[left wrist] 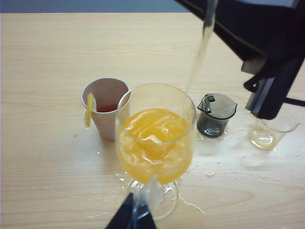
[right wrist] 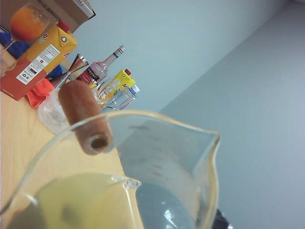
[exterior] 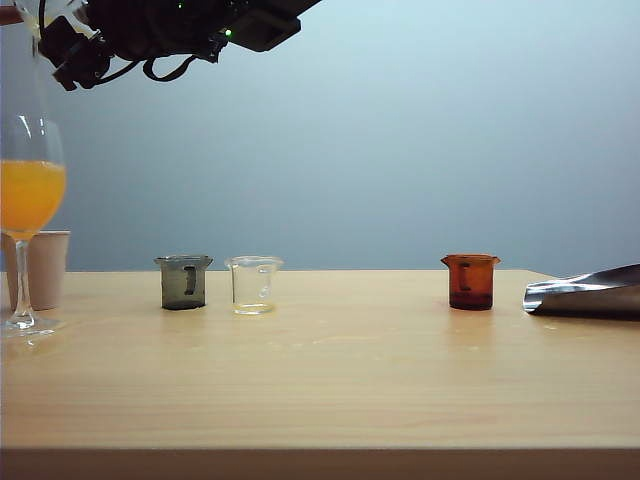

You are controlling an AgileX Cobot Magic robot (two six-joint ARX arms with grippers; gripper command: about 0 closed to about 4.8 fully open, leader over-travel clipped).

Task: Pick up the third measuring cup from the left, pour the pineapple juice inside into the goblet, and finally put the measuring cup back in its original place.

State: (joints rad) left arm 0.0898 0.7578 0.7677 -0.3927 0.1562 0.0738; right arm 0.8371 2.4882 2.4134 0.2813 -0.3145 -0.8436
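- The third measuring cup (right wrist: pixel 157 157) is up in the air at the far left of the scene, tipped over the goblet (exterior: pixel 28 180). It's carried by the right pincer (exterior: pixel 70 55), which has reached across from its own side.
- I can't see the jaws themselves, but the cup fills the right wrist view and hangs off that arm, so I read the pincer as clamped on it, about half open around the body.
- A thin stream (left wrist: pixel 200 52) runs into the goblet. A fair bit of pale pineapple juice (right wrist: pixel 71 200) is left in the cup.
- Handling guess: thin clear plastic, very light and stiff enough, but it'd flex if squeezed hard. The walls are probably wet and slick, going by the splashes (left wrist: pixel 190 205) on the bench (exterior: pixel 350 380).
- The stubby brown handle (right wrist: pixel 86 117) looks like the grippiest spot. A hold across the body just below the rim seems fine too.
- The goblet is the fragile, top-heavy one: tall stem, bowl loaded with orange liquid, small foot. Don't bump its rim.
- The left pincer (left wrist: pixel 133 217) sits well above the bench, facing the goblet. Its fingers look close together, and they're not holding the stem.
- The cup's home looks like the gap between the clear cup (exterior: pixel 253 285) and the amber cup (exterior: pixel 470 282).
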